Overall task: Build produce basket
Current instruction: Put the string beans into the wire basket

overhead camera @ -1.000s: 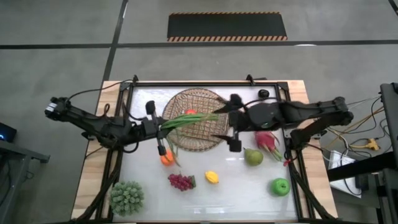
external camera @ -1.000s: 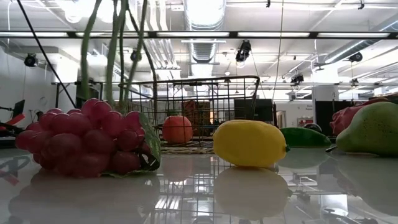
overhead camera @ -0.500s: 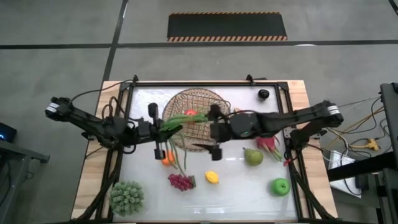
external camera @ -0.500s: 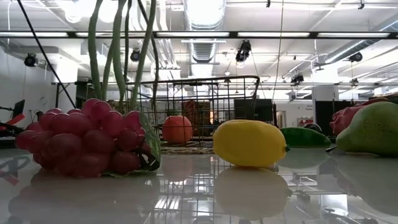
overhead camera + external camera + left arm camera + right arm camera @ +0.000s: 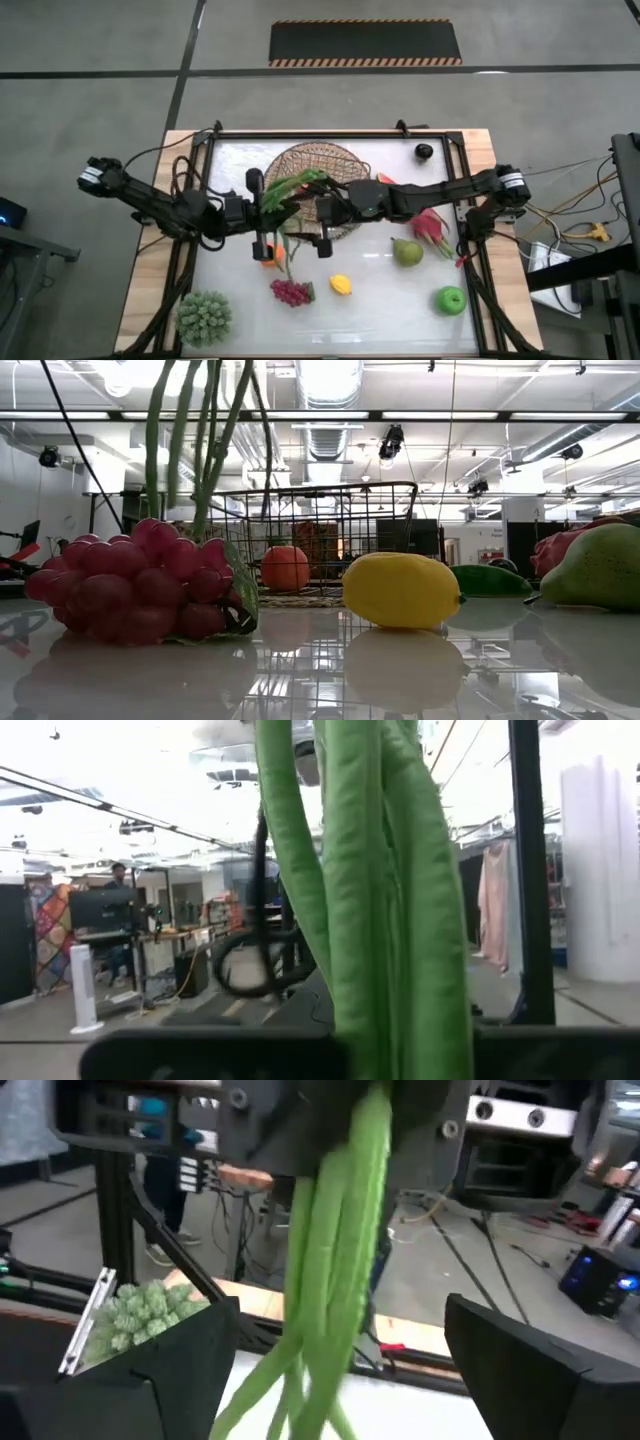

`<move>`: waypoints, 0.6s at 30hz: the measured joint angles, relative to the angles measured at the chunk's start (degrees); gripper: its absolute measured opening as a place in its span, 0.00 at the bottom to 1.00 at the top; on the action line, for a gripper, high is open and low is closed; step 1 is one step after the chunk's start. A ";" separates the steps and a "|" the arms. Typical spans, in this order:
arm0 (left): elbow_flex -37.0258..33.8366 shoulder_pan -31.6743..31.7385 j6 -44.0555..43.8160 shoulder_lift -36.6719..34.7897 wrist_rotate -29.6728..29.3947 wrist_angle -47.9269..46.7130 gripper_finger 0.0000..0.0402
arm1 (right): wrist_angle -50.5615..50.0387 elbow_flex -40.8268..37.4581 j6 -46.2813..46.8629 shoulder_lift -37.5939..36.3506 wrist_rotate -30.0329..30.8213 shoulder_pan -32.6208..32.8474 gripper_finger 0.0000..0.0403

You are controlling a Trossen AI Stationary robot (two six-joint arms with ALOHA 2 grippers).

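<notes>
My left gripper (image 5: pixel 258 210) is left of the tan lattice basket (image 5: pixel 312 160) and is shut on the long green stalks (image 5: pixel 297 186). They rise close before its wrist camera as green stalks (image 5: pixel 380 890). My right gripper (image 5: pixel 322 225) reaches in from the right over the basket's near rim. It is open, with one finger (image 5: pixel 170 1370) on each side of the stalks (image 5: pixel 335 1250), touching nothing. In the low view the stalks (image 5: pixel 190 440) come down behind the grapes (image 5: pixel 140 580), which hide their lower ends. My left gripper holds the bundle of green stalks near one end (image 5: pixel 268 205), coming roughly level from the table's left. Its own body hides the pinch. The bundle is lifted off the table. One part (image 5: pixel 312 180) arches over the basket, and thin strands (image 5: pixel 284 245) hang down beside the gripper.
On the white tabletop near the arms lie an orange fruit (image 5: pixel 268 254), grapes (image 5: pixel 291 292), a lemon (image 5: pixel 341 285), a pear (image 5: pixel 406 251), a pink dragon fruit (image 5: pixel 430 226) and a green apple (image 5: pixel 452 299). A spiky green ball (image 5: pixel 204 317) sits at the near left corner.
My right gripper has travelled toward the table's left, across the basket, until its open fingers stand around the stalks. The stalks lay stretched out over the basket. They have bunched up and drooped, with strands now hanging by my left gripper, which shifted slightly right.
</notes>
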 joint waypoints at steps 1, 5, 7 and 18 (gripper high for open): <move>0.02 0.00 0.00 0.30 0.04 0.52 0.00 | 1.13 0.00 0.33 0.50 -1.27 -0.15 0.81; 0.02 0.42 0.13 1.53 0.21 2.22 0.00 | 5.17 0.00 1.36 2.02 -5.28 -0.28 0.77; 0.02 0.44 0.10 1.96 0.16 2.69 0.00 | 5.96 0.00 1.24 2.25 -5.30 -0.28 0.72; 0.06 1.13 -3.07 1.96 -0.19 3.33 0.00 | 6.01 0.56 -0.40 2.11 -8.87 -0.40 0.06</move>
